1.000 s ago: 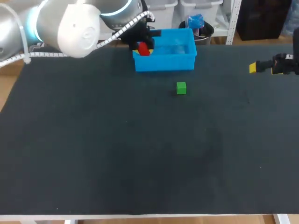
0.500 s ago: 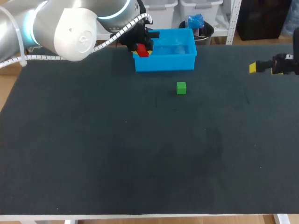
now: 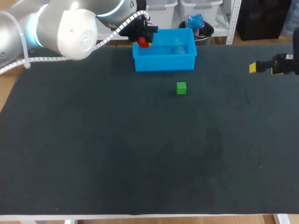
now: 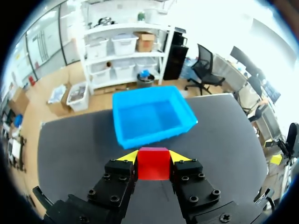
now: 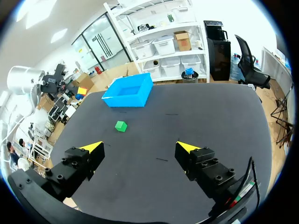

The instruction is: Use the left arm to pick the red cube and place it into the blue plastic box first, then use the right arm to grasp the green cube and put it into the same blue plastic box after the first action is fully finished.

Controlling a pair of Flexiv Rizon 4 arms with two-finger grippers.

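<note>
- Left gripper: clenched on the red cube, held by the left rim of the blue plastic box, at the desk's far edge.
- Step in hand: first placement. Next, carry the cube over the box's hollow and release.
- Green cube: on the desk just before the box.
- Right gripper: released, at the desk's right edge.

Red cube, green cube, bright blue box on black table.

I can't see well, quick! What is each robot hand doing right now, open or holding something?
Left gripper: shut on the red cube.
Right gripper: open, holding nothing.
</note>
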